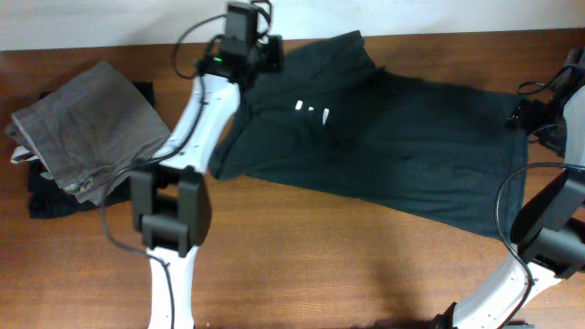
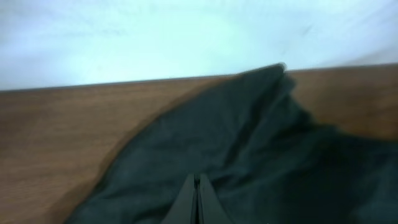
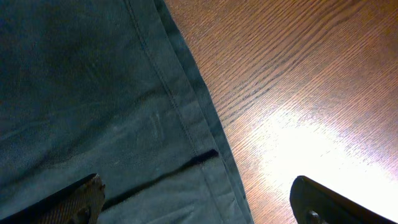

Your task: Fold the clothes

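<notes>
The left gripper (image 2: 196, 182) has its fingers pressed together, tips raised well above the dark T-shirt (image 1: 393, 155); whether cloth is pinched between them is unclear. The right gripper (image 3: 199, 202) hangs spread wide over the shirt's hem. The shirt lies across the far half of the table (image 1: 320, 265), right of the grey trousers (image 1: 82, 128).

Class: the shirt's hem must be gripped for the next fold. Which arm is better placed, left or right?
Right, probably. The right hand is open, with the hem edge of the T-shirt lying between its fingers. The left hand is shut, over the shirt's opposite end.
</notes>
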Robot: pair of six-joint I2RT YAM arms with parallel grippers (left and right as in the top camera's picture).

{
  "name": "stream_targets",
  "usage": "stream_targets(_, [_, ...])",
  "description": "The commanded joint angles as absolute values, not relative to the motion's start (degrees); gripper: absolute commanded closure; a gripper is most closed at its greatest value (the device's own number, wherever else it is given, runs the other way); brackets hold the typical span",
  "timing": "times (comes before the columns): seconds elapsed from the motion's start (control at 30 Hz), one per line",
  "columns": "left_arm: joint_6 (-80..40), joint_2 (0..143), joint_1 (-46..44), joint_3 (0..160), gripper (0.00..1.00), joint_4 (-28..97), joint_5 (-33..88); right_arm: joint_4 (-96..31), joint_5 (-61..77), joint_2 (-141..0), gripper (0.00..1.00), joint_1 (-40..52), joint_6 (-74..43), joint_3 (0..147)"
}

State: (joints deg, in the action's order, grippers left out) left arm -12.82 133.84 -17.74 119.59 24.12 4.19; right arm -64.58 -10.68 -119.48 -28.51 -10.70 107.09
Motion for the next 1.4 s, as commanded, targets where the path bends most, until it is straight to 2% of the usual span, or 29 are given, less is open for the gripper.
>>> stream_targets(0.0, [-10.7, 139.7, -16.6, 119.8, 1.00, 21.5, -1.3, -64.7, -11.2, -118.0, 0.01, -28.6, -10.8, 107.9])
stream_targets(0.4, [-5.9, 150.2, -16.3, 119.8, 1.00, 16.9, -2.3, -64.7, -11.2, -118.0, 0.01, -28.6, -10.8, 107.9])
stream_targets(0.73, [-7.0, 150.3, -16.4, 119.9, 1.00, 34.7, -10.3, -64.7, -11.2, -118.0, 0.01, -28.6, -10.8, 107.9])
stream_targets(0.93, [-7.3, 150.3, -16.5, 119.9, 1.00, 44.1, -10.4, -64.7, -11.2, -118.0, 0.01, -28.6, -10.8, 107.9])
stream_targets(1.23, [-8.3, 148.3, -18.6, 119.9, 1.00, 51.4, -10.5, -64.7, -11.2, -118.0, 0.01, -28.6, -10.8, 107.9])
stream_targets(1.37, [-9.7, 144.0, -18.7, 120.0, 1.00, 50.9, -14.4, -64.7, -11.2, -118.0, 0.01, -28.6, -10.8, 107.9])
